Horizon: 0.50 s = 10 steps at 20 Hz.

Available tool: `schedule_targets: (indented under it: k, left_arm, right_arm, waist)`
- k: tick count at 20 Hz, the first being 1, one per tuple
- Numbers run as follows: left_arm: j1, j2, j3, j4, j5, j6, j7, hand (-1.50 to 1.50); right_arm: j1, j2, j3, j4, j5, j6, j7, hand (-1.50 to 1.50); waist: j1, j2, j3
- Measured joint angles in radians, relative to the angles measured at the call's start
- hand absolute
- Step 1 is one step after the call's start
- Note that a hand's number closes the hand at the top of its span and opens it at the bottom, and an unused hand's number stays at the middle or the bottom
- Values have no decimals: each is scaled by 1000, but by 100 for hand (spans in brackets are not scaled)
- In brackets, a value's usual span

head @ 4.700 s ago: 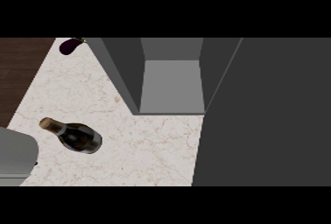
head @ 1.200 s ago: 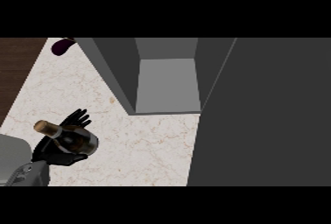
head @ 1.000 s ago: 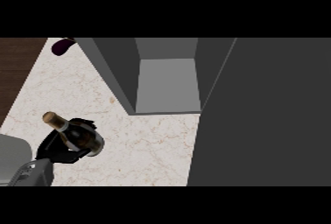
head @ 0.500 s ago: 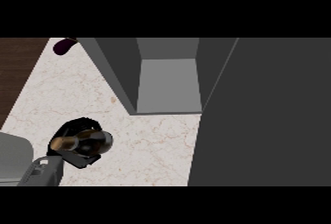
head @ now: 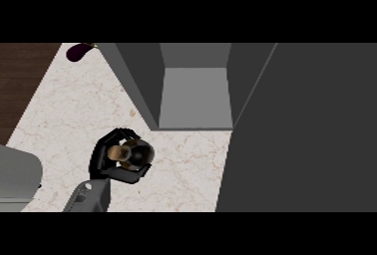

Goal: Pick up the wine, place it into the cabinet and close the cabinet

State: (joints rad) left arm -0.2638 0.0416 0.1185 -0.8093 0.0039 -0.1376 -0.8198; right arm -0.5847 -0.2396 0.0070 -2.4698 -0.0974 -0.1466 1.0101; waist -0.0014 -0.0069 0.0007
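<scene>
The wine bottle [head: 137,152] is held just above the marble counter [head: 66,104], seen from above with its tan cork top facing me. My left hand [head: 99,162] is shut on it, fingers curled round the far side and thumb round the near side, hiding most of the glass. The grey forearm enters from the lower edge, left of centre. The grey cabinet [head: 193,97] stands open a short way behind and to the right of the bottle. Its dark door [head: 302,124] is swung out along the right side. My right hand does not show.
A rounded grey block [head: 16,174] sits at the lower left edge. A purple object [head: 78,51] lies at the counter's back left corner. Dark wood [head: 18,84] borders the counter on the left. The cabinet's left wall [head: 136,84] rises just beyond the bottle.
The bottle stood upright with no hand near. My left hand came in, closed on it, lifted it and shifted it slightly right toward the cabinet.
</scene>
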Motion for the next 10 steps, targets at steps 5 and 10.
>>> schedule_targets:
  k: [5, 10]
  left_arm:
    - [49, -28, -66, -207, 17, 54, 70, 150]
    - [77, -37, -220, -401, 112, 129, 208, 150]
  right_arm:
    - [-17, -11, -27, 2, -9, 0, 7, -150]
    - [-24, -15, -49, 5, -19, 7, 5, -150]
  waist:
    - [3, -1, 0]
    - [1, -1, 0]
